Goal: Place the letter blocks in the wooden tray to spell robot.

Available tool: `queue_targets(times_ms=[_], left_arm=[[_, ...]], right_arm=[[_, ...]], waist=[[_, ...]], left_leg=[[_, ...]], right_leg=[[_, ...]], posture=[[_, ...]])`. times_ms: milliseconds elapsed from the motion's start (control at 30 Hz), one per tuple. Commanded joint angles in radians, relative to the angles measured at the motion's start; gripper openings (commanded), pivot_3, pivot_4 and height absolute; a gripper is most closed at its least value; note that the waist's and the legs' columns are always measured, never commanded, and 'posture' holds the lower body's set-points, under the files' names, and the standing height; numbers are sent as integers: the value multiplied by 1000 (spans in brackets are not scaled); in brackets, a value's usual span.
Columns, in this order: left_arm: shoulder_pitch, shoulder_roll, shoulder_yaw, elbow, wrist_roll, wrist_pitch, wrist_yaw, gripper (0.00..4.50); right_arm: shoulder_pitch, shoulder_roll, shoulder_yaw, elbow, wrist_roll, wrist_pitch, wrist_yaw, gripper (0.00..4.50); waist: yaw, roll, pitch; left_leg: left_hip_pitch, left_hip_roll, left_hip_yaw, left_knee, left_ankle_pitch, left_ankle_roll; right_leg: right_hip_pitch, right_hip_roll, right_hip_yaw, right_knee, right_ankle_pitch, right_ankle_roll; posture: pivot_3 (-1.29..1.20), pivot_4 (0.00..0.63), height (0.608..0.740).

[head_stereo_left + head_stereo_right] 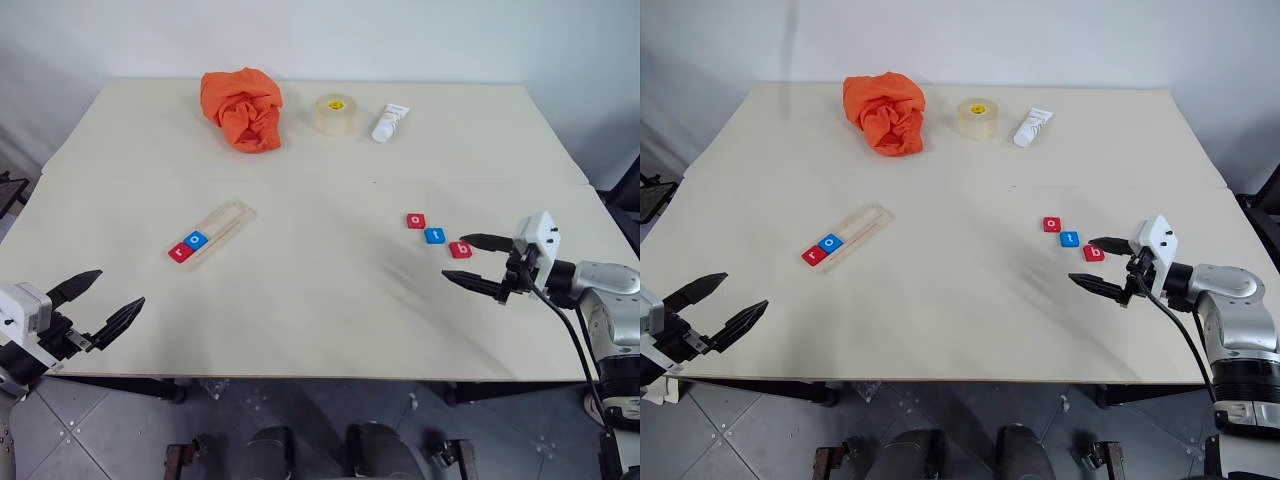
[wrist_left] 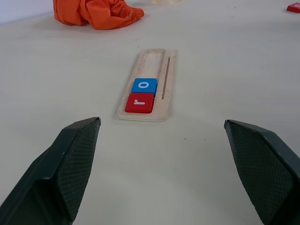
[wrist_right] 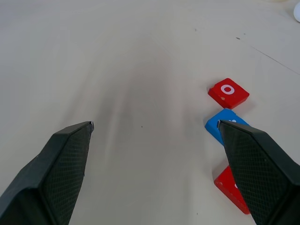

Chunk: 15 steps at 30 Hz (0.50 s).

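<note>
The wooden tray (image 1: 215, 230) lies on the table (image 1: 320, 320) at about 9 o'clock from its centre, with the red r block (image 1: 181, 252) and the blue o block (image 1: 196, 240) side by side at its near end. At 3 o'clock lie the red o block (image 1: 416, 220), the blue t block (image 1: 434, 236) and the red b block (image 1: 460, 250) in a diagonal row. The right gripper (image 1: 476, 262) is wide open and empty, just beside the b block. The left gripper (image 1: 100, 302) at 8 o'clock is also wide open, holding nothing.

Broad bare stretches of the pale wooden table (image 1: 330, 300) lie open between the long pale-wood tray (image 1: 222, 226) and three loose red and blue letter tiles (image 1: 434, 236); a crumpled orange cloth (image 1: 243, 108), tape roll (image 1: 334, 114) and white tube (image 1: 390, 123) line the far edge.
</note>
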<state>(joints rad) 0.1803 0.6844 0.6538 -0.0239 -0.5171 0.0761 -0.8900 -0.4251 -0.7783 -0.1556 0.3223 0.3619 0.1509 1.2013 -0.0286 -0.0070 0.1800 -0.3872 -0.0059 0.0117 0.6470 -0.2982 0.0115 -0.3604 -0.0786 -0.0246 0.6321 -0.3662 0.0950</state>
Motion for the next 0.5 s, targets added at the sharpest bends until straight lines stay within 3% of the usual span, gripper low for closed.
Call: queue_targets(times_ms=[33, 267, 500], left_arm=[[5, 13, 32, -26, -18, -2, 12, 4500], [75, 1, 70, -106, -34, 67, 73, 4500], [210, -35, 208, -204, -74, 148, 150, 4500]], right_arm=[[-20, -21, -17, -13, 2, -15, 1, 4393], [-67, -14, 4, 7, -6, -8, 22, 4393], [-165, 16, 55, 77, -22, -25, 51, 4393]], waist=[[0, 0, 0], [-3, 0, 0], [-4, 0, 0]], left_leg=[[0, 0, 0, 0, 0, 0], [0, 0, 0, 0, 0, 0], [0, 0, 0, 0, 0, 0]], right_leg=[[0, 0, 0, 0, 0, 0], [0, 0, 0, 1, 0, 0], [0, 0, 0, 0, 0, 0]], posture=[[0, 150, 740], [0, 150, 740], [0, 150, 740]])
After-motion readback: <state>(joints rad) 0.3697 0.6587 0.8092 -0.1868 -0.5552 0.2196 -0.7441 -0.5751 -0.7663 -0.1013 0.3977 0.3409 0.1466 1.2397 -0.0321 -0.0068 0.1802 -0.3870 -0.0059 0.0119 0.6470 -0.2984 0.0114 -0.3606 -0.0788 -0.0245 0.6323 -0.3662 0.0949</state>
